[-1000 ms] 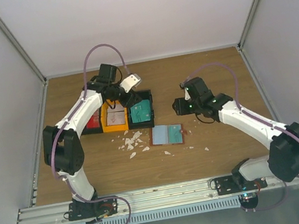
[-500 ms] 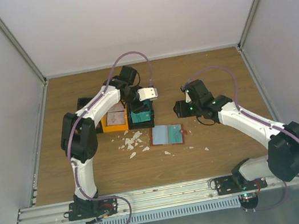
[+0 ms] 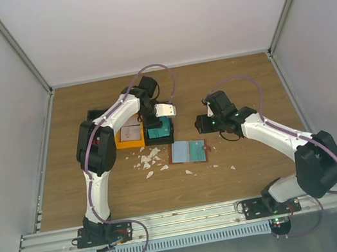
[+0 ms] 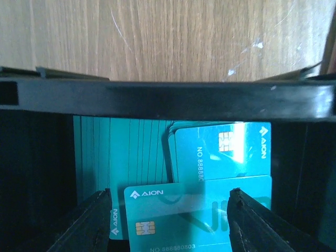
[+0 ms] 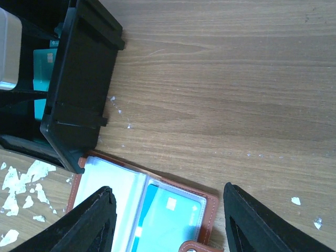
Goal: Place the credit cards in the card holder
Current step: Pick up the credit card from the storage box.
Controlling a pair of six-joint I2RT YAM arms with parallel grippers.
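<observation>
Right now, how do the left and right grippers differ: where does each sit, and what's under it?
Left gripper hangs inside the black bin, just above the stack of teal cards. The right gripper hangs over the open card holder on the table. Left faces many loose, fanned cards, while right faces one teal card already in a clear sleeve. Shared: both have open jaws and hold nothing.

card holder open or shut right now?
Open. The card holder lies spread flat, both inner pages facing up; a teal card sits in one clear sleeve.
</observation>
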